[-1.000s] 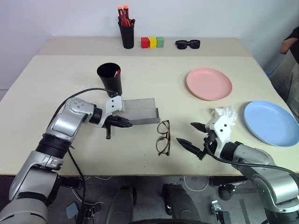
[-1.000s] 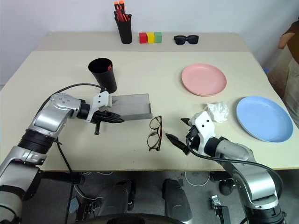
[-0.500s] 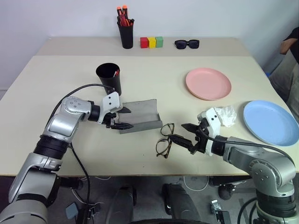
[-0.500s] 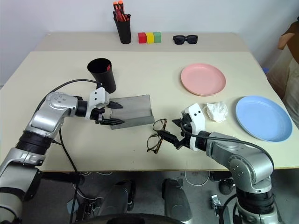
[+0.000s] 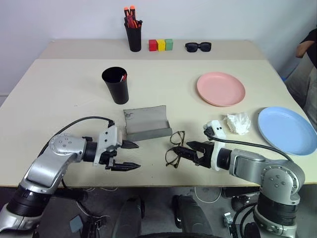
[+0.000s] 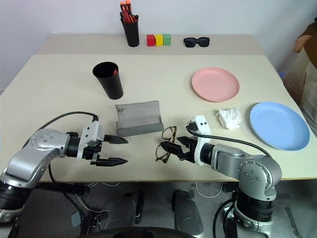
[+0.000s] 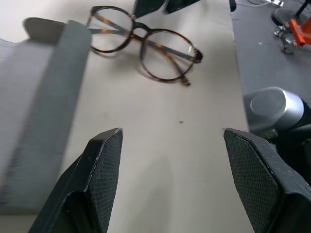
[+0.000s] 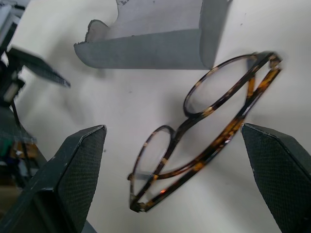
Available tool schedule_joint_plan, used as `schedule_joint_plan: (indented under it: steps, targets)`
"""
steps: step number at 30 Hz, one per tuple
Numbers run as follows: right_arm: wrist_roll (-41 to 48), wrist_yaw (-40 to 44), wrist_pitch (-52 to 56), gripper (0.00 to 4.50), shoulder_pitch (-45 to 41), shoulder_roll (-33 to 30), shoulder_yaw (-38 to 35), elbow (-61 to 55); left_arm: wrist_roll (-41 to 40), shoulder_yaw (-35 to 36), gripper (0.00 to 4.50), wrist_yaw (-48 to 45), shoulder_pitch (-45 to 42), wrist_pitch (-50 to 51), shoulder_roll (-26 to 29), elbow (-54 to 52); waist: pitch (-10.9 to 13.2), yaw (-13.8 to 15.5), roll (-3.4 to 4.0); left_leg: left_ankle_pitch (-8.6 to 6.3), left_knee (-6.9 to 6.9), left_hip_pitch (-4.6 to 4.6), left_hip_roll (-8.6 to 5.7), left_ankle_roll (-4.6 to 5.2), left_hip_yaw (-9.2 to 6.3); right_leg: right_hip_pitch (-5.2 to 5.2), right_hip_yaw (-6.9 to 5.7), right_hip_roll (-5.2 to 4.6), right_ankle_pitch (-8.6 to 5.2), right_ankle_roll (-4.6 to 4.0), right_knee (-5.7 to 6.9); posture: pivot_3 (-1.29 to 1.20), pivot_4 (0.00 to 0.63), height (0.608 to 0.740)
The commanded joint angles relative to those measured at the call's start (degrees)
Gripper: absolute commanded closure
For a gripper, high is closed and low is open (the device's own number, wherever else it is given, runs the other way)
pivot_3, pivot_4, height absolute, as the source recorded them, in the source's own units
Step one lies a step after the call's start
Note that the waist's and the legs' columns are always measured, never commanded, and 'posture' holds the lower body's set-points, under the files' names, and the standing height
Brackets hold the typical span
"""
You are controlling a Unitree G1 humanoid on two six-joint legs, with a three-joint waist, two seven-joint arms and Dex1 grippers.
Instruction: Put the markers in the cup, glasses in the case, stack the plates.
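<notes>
The right gripper (image 6: 171, 148) has its jaws spread wide around the thin-rimmed brown eyeglasses (image 6: 165, 144), which lie folded on the beige desk (image 6: 59, 89), apparently lined up to pinch them. Just beside them the grey hinged case (image 6: 138, 118) stands open to receive them. The left gripper (image 6: 118, 150), jaws parted and empty, hangs clear.

Both head eyes look forward and down over the whole table (image 5: 59, 89) from above, while each wrist camera faces, seemingly from opposite sides, close onto the shared glasses (image 8: 209, 131) and case (image 8: 150, 34).
</notes>
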Motion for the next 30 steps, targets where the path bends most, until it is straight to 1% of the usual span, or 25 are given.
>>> schedule_joint_plan:
  steps: [1, 2, 3, 6, 9, 10, 16, 19, 22, 24, 26, 30]
  targets:
    - [0.19, -1.69, 1.9, 0.53, -1.31, 2.65, -2.83, 0.93, -1.4, 1.65, 1.09, 2.27, 0.84, 1.25, 0.09, -3.23, 0.0, -0.01, 0.0, 0.0, 0.0, 0.0, 0.0, 0.0, 0.01, 0.0, 0.0, 0.0, 0.0, 0.0, 0.01, 0.0, 0.15, 0.74]
    - [0.27, -2.13, 2.09, 0.84, -1.44, 3.35, -3.3, 1.42, -1.48, 1.51, 1.09, 2.71, 0.88, 1.42, 0.01, -3.3, 0.0, -0.01, 0.0, 0.0, 0.0, 0.0, -0.02, 0.0, 0.02, -0.01, 0.0, 0.01, 0.0, 0.0, 0.0, 0.0, 0.15, 0.74]
    - [0.4, -2.51, 2.15, 1.27, -1.53, 3.85, -3.65, 1.88, -1.53, 1.32, 1.09, 3.06, 0.8, 1.46, -0.06, -3.21, 0.0, -0.03, 0.0, 0.0, 0.0, 0.0, -0.04, 0.0, 0.02, -0.01, 0.0, 0.02, 0.0, 0.0, 0.0, 0.0, 0.15, 0.74]
    - [0.39, -3.64, 2.15, 2.87, -1.72, 4.93, -3.98, 3.27, -1.29, 0.58, 1.09, 3.98, 0.19, 1.01, -0.63, -1.87, 0.0, -0.13, 0.01, 0.0, -0.01, 0.0, -0.06, 0.0, 0.05, -0.02, 0.0, 0.03, 0.0, 0.0, 0.0, 0.0, 0.15, 0.74]
    - [0.44, -4.74, 2.15, 4.35, -1.99, 5.72, -4.27, 4.36, -1.01, 0.04, 1.09, 4.37, -0.04, 0.49, -0.97, -1.14, 0.0, -0.17, 0.01, 0.0, -0.02, 0.0, -0.06, 0.0, 0.06, -0.04, 0.0, 0.04, 0.0, 0.0, 0.0, 0.0, 0.15, 0.74]
    - [0.51, -5.01, 2.15, 4.44, -2.08, 5.93, -4.36, 4.53, -0.97, -0.06, 1.09, 4.48, -0.08, 0.33, -1.07, -0.95, 0.0, -0.18, 0.03, 0.0, -0.02, 0.0, -0.06, 0.0, 0.06, -0.04, 0.0, 0.04, 0.0, 0.0, 0.0, 0.0, 0.15, 0.74]
    - [1.59, -6.3, 2.15, 4.44, -2.02, 6.19, -5.25, 4.41, -0.87, -0.27, 1.09, 4.59, 0.5, -0.89, -1.36, -0.22, -0.01, -0.18, 0.04, 0.0, -0.03, 0.0, -0.06, 0.0, 0.07, -0.05, 0.01, 0.04, -0.01, -0.01, -0.02, 0.0, 0.15, 0.74]
    - [2.2, -6.3, 2.15, 4.44, -1.85, 4.55, -5.3, 3.32, -0.88, -0.28, 1.09, 4.77, 0.71, -1.07, -1.45, -0.15, -0.01, -0.17, 0.04, 0.0, -0.03, 0.0, -0.05, 0.0, 0.07, -0.05, 0.01, 0.04, -0.01, -0.02, -0.02, 0.0, 0.15, 0.74]
    - [1.9, -5.55, 2.15, 4.44, -2.18, 1.21, -4.41, 1.72, -0.7, -0.25, 1.09, 5.08, 0.94, -1.33, -1.41, 0.07, 0.0, -0.13, 0.06, 0.0, -0.03, -0.01, -0.06, 0.0, 0.07, -0.05, 0.01, 0.01, -0.02, -0.03, -0.03, 0.0, 0.15, 0.74]
    - [1.3, -3.8, 1.41, 4.44, -3.49, -3.23, -2.23, 0.12, -0.38, 0.51, 1.09, 6.39, 0.85, -2.14, -2.09, 1.03, 0.02, -0.15, 0.08, 0.0, -0.03, -0.01, -0.06, 0.0, 0.08, -0.05, 0.01, 0.0, -0.03, -0.04, -0.04, 0.0, 0.15, 0.74]
    - [1.53, -2.23, 0.42, 4.44, -5.22, -6.32, -0.65, -0.99, -0.67, 1.65, 1.09, 8.29, 0.47, -1.68, -3.01, 2.3, 0.03, -0.16, 0.1, 0.0, -0.04, -0.01, -0.06, 0.0, 0.11, -0.07, 0.03, -0.01, -0.04, -0.05, -0.04, 0.0, 0.15, 0.74]
    - [-1.02, 3.18, -5.76, 4.44, -11.63, -14.03, 8.43, -1.93, -1.93, 4.39, 1.09, 9.38, 1.25, -0.91, -2.62, 4.12, 0.04, -0.68, 0.11, -0.01, -0.08, -0.02, -0.03, 0.01, 0.15, -0.15, 0.04, 0.06, -0.04, -0.06, -0.02, 0.0, 0.15, 0.74]
